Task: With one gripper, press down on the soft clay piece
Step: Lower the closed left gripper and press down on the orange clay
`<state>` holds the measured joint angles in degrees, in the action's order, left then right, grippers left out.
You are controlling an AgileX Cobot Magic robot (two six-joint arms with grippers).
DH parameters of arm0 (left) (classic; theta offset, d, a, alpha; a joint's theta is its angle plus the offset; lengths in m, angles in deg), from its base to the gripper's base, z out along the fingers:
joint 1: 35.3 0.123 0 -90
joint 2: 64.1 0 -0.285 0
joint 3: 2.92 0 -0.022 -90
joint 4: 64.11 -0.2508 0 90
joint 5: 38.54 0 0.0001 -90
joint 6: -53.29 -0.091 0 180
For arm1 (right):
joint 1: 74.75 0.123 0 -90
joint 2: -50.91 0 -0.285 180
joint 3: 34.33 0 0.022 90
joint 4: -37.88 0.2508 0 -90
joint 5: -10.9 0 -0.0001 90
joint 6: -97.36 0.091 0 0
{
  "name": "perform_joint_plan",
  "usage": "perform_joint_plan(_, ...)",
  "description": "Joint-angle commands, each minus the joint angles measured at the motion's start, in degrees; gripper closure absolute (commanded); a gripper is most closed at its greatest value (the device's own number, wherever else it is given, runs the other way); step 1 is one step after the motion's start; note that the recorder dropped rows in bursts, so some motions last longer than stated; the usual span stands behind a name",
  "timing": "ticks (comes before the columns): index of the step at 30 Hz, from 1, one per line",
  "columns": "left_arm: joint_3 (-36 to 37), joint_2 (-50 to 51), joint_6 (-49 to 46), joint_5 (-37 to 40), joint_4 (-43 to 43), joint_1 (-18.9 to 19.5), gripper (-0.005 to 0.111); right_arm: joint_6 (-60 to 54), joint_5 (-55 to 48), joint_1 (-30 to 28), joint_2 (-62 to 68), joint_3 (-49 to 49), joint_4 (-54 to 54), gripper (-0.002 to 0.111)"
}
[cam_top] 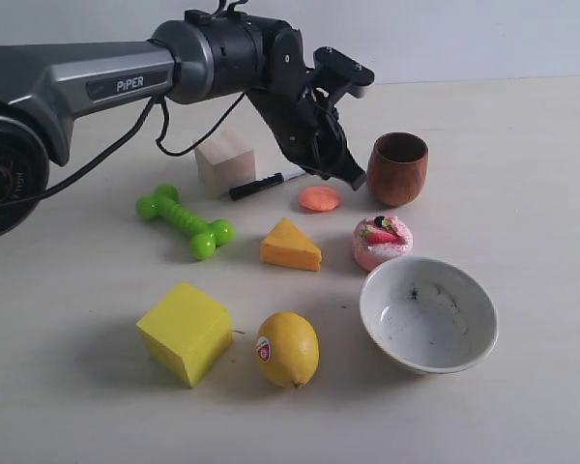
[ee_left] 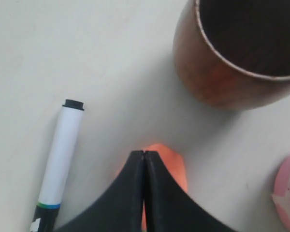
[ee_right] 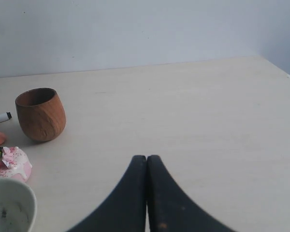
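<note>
Soft clay piece (cam_top: 320, 198): flat salmon-orange disc on the table (cam_top: 522, 145), lying directly beneath the tips of your left gripper (ee_left: 143, 153), its edge showing past both fingers. Fingers: pressed together with no gap, likely so they act as one blunt stamp rather than a pincer. Contact: none; the tips are a few centimetres above the clay. Wooden cup (cam_top: 398, 169): near, beyond the fingertips. Marker (cam_top: 266, 183): near, to one side of them. Right gripper (ee_right: 146, 158): fingers likewise pressed together, well apart from the clay, presumably parked to leave you room.
</note>
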<state>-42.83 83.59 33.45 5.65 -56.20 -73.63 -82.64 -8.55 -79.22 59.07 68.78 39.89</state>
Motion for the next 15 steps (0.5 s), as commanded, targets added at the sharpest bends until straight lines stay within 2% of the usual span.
perform_joint_plan(1,-0.29,1.32,0.72,0.34,-0.09,0.05,0.107,0.0,0.42,-0.26,-0.38,-0.33,0.04,0.108)
perform_joint_plan(15,-0.29,2.6,0.84,2.28,-0.23,0.05,0.107,0.0,0.42,-0.26,-0.38,-0.33,0.04,0.108)
